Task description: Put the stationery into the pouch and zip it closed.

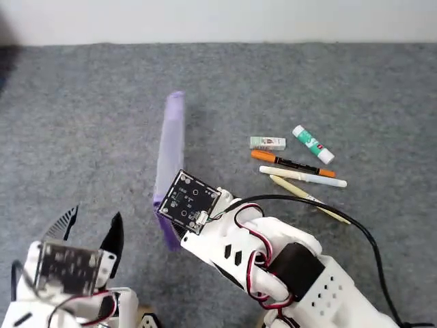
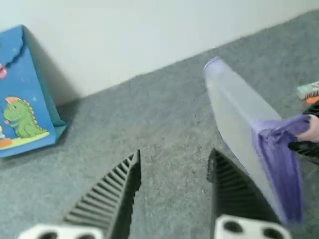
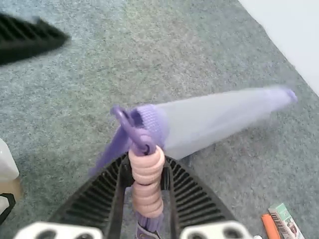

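Observation:
A translucent purple pouch (image 1: pixel 169 150) is held up on edge above the grey carpet. In the right wrist view my right gripper (image 3: pixel 144 164) is shut on the pouch's pink ribbed zipper pull (image 3: pixel 146 179), and the pouch (image 3: pixel 214 119) stretches away from it. My left gripper (image 1: pixel 92 229) stands open at the near left, a short way from the pouch (image 2: pixel 239 119), with nothing between its fingers (image 2: pixel 124 184). To the right of the pouch lie a glue stick (image 1: pixel 313 144), a small eraser (image 1: pixel 267 143), an orange pen (image 1: pixel 292 164), a white pen (image 1: pixel 302 176) and a yellow pencil (image 1: pixel 308 198).
A blue dinosaur-print bag (image 2: pixel 25 94) stands against the white wall, off to the left arm's side. Grey carpet (image 1: pixel 82 123) covers the whole work area. The right arm's black cable (image 1: pixel 355 225) runs close to the yellow pencil.

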### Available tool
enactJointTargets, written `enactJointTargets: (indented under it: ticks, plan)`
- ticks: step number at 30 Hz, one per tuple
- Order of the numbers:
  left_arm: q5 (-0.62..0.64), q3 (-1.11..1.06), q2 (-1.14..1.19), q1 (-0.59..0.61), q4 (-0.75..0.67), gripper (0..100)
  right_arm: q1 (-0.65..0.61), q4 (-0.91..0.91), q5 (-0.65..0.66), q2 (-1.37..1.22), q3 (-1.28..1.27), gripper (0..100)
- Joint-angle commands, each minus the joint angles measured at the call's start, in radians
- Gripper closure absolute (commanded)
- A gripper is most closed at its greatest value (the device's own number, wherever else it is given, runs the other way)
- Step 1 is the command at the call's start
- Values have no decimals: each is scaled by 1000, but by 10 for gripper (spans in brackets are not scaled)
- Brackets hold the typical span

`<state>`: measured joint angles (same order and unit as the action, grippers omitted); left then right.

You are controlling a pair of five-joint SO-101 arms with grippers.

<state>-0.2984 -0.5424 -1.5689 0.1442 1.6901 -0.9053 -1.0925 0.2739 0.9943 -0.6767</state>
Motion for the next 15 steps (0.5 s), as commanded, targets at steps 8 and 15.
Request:
enactJointTargets:
  ticks: [8,15]
  plan:
    - [-32,21,147,-5,14,684,-41,54,86,19,15,991]
    - [-29,-163,153,17,-160,687,-38,54,83,27,15,991]
